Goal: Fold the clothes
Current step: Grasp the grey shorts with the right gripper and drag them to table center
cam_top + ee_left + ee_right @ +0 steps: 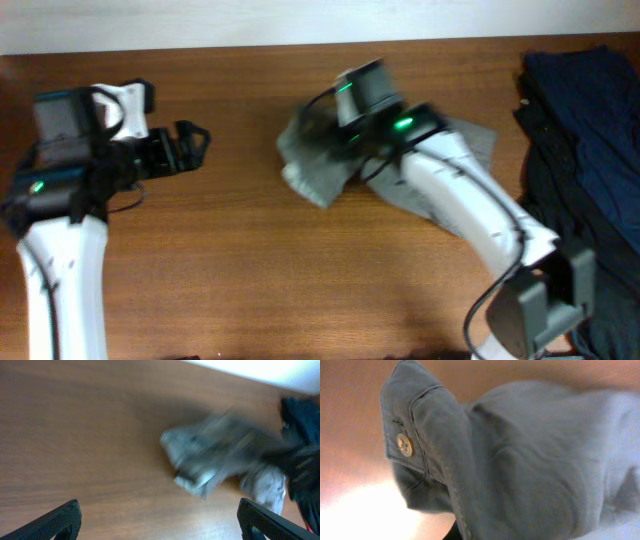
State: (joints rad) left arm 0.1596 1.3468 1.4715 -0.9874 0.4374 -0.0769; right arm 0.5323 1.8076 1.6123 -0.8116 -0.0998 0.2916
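So on the far left of the overhead view, the left arm [60,250] sat over the wooden table [250,280], with the left gripper [193,142] pointing toward the middle. Its fingers were spread wide with nothing between them, and the left wrist view backed that up: the gripper [159,512] showed just bare wood between the two black tips. It was well apart from the clothes. The grey-olive shorts [315,178] were hanging bunched and wrinkled from the right gripper near the middle of the table, a bit toward the back edge; from the left wrist they [215,455] came out as a blurry grey lump. The right gripper [340,135] was up above the table with its fingers closed on the shorts, though the arm's own body covered them from above. The right wrist view was filled with the shorts [520,470] up close, showing a waistband tab with a pale button [404,444]. At the far right edge lay a pile of dark garments [590,150], apart from the shorts.
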